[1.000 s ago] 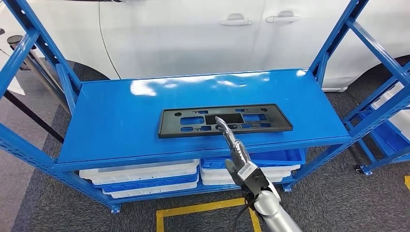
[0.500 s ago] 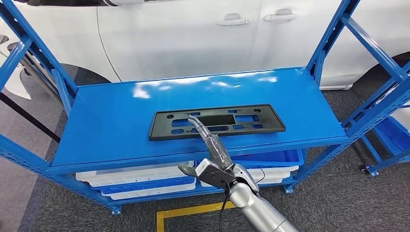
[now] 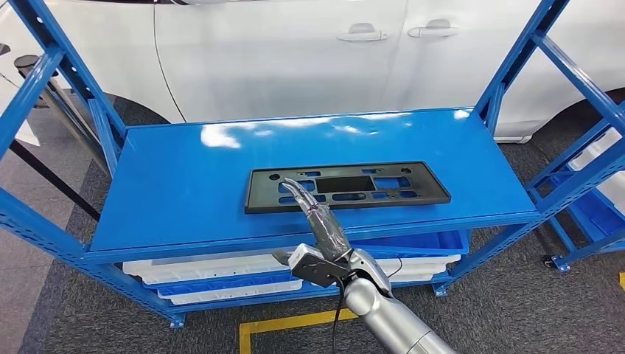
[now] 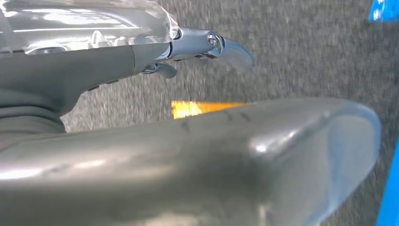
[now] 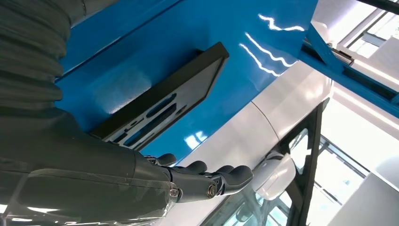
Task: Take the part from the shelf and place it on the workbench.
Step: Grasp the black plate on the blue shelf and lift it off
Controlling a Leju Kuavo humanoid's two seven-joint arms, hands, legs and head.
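**Right hand reaching over the part on the shelf**

The right hand stretches forward with its fingers extended and close together, holding nothing, their tips over the near left portion of the black part. Whether they touch it cannot be told. The part lies flat on the blue shelf, its long axis running left to right, parallel to the front edge. The left hand hangs above grey floor, its fingers apart around nothing.
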